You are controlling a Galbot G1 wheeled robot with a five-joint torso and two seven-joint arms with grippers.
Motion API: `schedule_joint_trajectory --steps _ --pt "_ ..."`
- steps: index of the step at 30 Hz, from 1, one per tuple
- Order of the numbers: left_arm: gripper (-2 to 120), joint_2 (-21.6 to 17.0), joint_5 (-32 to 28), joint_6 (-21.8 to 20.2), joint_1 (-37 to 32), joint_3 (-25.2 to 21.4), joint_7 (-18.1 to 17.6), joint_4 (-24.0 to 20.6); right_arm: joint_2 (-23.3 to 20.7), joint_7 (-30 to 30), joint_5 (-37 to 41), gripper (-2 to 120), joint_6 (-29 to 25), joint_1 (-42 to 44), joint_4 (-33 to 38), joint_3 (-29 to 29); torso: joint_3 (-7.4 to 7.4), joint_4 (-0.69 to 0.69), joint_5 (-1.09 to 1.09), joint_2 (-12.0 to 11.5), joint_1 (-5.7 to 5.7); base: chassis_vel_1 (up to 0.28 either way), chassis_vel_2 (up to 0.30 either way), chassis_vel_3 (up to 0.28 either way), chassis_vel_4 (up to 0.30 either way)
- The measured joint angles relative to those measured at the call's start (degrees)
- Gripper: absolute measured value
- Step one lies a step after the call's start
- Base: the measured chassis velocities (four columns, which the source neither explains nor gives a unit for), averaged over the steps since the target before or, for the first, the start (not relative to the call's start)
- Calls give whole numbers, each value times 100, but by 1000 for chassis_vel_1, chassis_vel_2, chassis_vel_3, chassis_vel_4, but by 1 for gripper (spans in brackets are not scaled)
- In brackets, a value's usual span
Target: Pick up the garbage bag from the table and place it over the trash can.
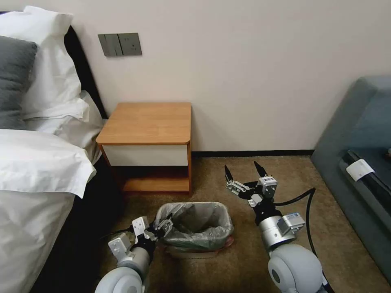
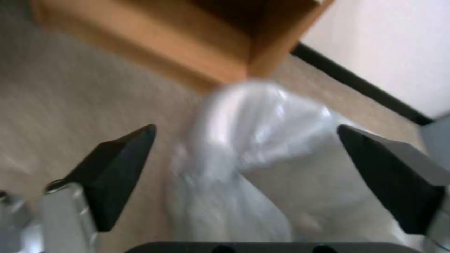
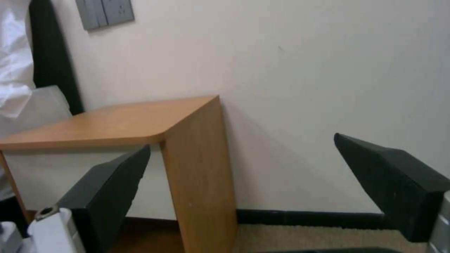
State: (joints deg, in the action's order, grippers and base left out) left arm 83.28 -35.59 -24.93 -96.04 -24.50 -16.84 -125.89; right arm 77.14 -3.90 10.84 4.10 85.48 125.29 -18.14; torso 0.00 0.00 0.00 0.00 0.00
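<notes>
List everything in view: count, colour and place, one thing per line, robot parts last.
garbage bag: one, translucent grey, lining the trash can, folded over its rim.
trash can: one, beige, on the carpet in front of the table.
table: one, orange-brown with a white drawer front, against the wall beside the bed.
bed: one, white linen, left of the table.
pillows: one white, one grey, at the bed's head.
wall switch plate: one, grey, above the table.
sofa: one, grey-blue, at right.
carpet: brown, underfoot.
left gripper: open, at the bag's left edge.
right gripper: open, raised right of the can.
</notes>
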Motion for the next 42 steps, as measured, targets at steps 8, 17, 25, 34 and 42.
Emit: schedule_joint_trajectory --steps 8,17,25,34,42 --pt "100 -183 2056 1785 189 -314 1002 551 123 -124 -1036 100 372 275 9 -36 0 0 -3 0 0 0 0 0 0" --pt "96 -522 2135 2614 293 -461 1560 1103 526 -477 -1178 100 -510 744 -565 -16 0 0 -2 0 1 0 0 0 0" --pt "94 -430 2397 2741 240 -424 1529 1064 699 -302 -1232 100 -1012 898 -831 -285 0 0 -1 0 0 0 0 0 0" --pt "93 -416 2400 2738 231 -426 1472 1053 690 -223 -1216 100 -1012 909 -825 -327 0 0 0 0 0 0 0 0 0" --pt "93 -416 2388 2721 229 -426 1464 1046 687 -220 -1211 100 -1002 905 -814 -326 0 0 0 0 0 0 0 0 0"
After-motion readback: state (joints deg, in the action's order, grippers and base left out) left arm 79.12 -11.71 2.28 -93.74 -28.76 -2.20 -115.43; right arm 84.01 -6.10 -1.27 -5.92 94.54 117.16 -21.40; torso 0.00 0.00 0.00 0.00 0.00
